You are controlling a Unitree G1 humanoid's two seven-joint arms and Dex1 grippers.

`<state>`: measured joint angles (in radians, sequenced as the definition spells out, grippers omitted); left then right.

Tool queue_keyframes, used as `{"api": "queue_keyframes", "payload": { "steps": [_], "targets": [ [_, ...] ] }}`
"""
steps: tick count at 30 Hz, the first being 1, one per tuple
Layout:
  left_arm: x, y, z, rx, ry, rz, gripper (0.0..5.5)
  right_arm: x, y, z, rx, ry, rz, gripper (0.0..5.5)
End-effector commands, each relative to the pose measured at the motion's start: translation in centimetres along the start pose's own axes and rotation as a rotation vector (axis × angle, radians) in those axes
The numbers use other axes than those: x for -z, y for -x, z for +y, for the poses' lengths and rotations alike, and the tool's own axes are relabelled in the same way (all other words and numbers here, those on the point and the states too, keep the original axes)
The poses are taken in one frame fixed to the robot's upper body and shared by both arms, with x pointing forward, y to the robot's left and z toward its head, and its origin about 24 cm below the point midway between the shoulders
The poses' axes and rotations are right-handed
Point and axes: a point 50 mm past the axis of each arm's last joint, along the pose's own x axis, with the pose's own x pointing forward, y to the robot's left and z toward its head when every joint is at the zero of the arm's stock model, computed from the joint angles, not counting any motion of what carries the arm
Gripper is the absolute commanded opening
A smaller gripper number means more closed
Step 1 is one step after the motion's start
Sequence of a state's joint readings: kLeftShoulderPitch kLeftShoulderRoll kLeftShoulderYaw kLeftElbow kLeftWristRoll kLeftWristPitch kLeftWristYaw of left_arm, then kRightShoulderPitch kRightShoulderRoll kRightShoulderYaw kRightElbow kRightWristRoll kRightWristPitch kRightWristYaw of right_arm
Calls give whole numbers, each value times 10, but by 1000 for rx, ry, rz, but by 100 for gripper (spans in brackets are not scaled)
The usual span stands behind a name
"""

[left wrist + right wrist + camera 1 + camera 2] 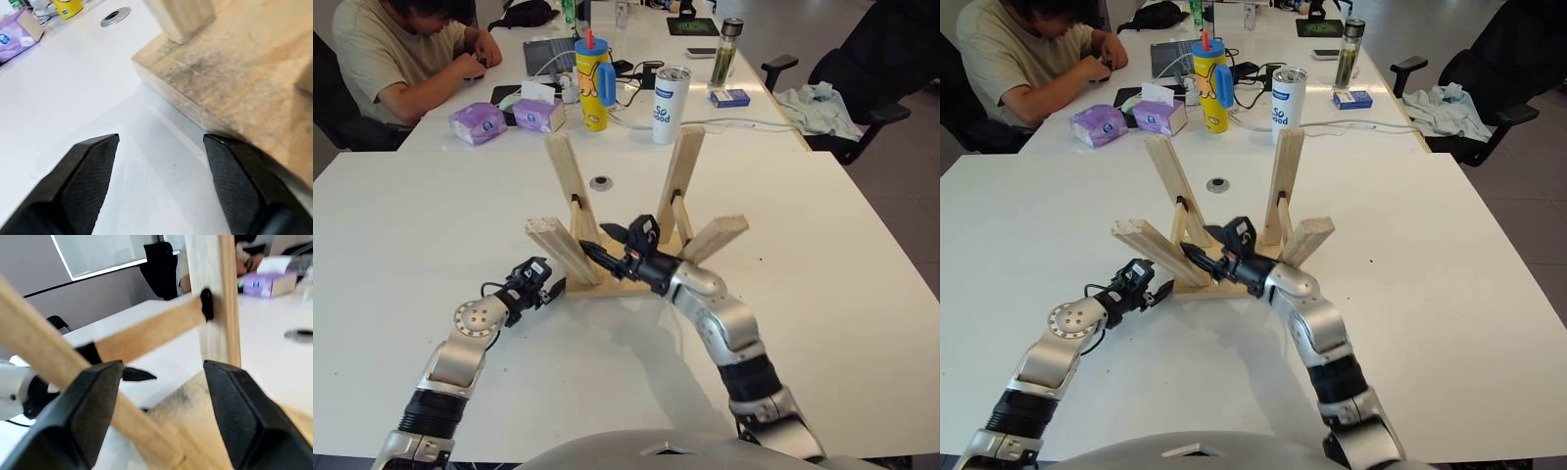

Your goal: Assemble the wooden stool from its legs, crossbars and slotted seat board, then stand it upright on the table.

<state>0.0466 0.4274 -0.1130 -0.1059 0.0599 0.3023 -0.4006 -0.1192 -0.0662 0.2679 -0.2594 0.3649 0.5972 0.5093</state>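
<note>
The stool lies upside down on the white table, its seat board flat on the tabletop and its four legs pointing up and splaying outward. A crossbar joins one upright leg of the stool to another.

The left gripper sits low on the table at the stool's near left corner. Its fingers are spread apart with only bare tabletop between them, and one finger lies just beside the edge of the seat board.

The right gripper is inside the stool, above the seat board and between the legs. It is spread wide and grasps nothing; the slanting near left leg of the stool passes close in front of it.

Beyond the stool, a round metal grommet is set into the table. Farther behind the stool stand a white tumbler, a yellow cup and two purple tissue packs.
</note>
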Motion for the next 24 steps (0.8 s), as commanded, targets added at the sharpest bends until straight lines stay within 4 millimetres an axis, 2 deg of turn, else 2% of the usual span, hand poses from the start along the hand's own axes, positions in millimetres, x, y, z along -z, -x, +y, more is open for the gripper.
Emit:
{"api": "queue_keyframes", "payload": {
  "steps": [1, 3, 4, 6, 8, 11, 13, 16, 21, 24],
  "targets": [
    [5, 18, -11, -157, 90, 57, 325, 10, 31, 8, 22, -46, 121, 307],
    [5, 24, -17, -193, 89, 72, 325, 10, 42, 10, 17, 1, 158, 307],
    [4, 27, -20, -208, 93, 71, 325, 8, 45, 12, -4, -32, 131, 307],
    [3, 30, -27, -215, 79, 72, 325, 11, 50, 10, -44, -238, 84, 307],
    [4, 31, -32, -199, 73, 78, 325, 28, 63, 6, -86, -366, 163, 307],
    [6, 31, -32, -194, 66, 87, 325, 50, 89, -7, -28, -306, 342, 307],
    [7, 32, -30, -198, 64, 92, 325, 56, 107, -14, 37, -216, 401, 307],
    [8, 36, -32, -205, 66, 98, 325, 57, 128, -30, 201, -37, 360, 307],
    [8, 36, -35, -186, 59, 99, 325, 57, 162, -46, 460, 119, 269, 307],
    [8, 33, -36, -162, 45, 99, 325, 61, 174, -59, 591, 164, 274, 307]
  ]
}}
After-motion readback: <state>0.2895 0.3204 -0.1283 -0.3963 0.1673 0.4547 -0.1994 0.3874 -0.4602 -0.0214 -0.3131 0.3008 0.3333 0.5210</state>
